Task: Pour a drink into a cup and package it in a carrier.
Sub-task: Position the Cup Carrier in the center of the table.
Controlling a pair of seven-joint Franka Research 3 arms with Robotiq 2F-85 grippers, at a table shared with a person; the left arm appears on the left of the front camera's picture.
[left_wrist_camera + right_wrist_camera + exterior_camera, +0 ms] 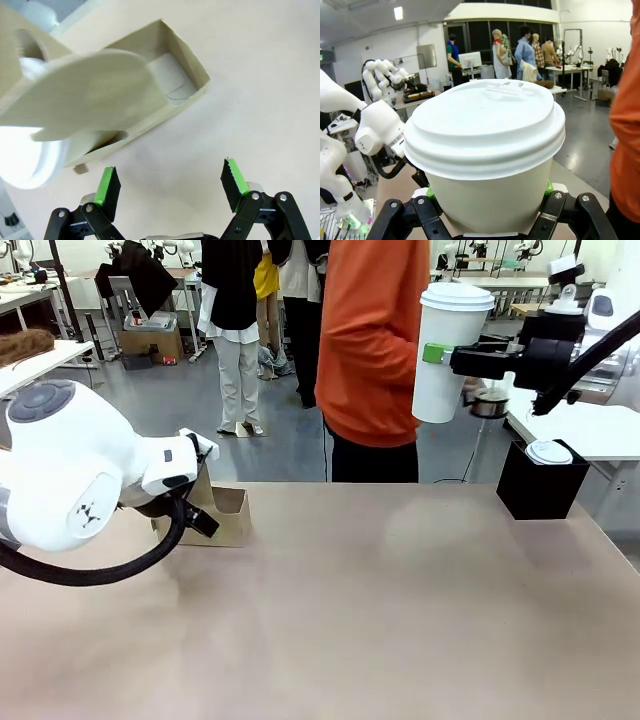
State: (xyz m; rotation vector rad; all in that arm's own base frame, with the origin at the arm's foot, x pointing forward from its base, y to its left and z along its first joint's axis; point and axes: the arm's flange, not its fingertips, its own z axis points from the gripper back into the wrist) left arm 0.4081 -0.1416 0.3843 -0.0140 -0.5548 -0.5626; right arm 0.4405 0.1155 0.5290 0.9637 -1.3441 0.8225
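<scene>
At the upper right of the frame, the right end effector (pixel 450 358) is clamped on the tall white lidded cup (pixel 452 385), held upright in the air in front of a person (pixel 375 340) in orange. At mid left, the left arm (pixel 70 480) partly covers the brown carrier (pixel 228 515) on the table (pixel 380 610). A black box (pixel 540 492) at right holds a short lidded cup (pixel 549 451).

Setting: a robotics laboratory in an open hall. A beige worktable (pixel 380 600) stands near, with a white robot arm (pixel 70 480) reaching in from its left. Farther off, a grey floor (pixel 290 440) carries white benches (pixel 590 430), a brown box (pixel 150 343) and standing people (pixel 235 330). The right wrist view adds ceiling light panels (pixel 398 12) and a monitor (pixel 470 60).
</scene>
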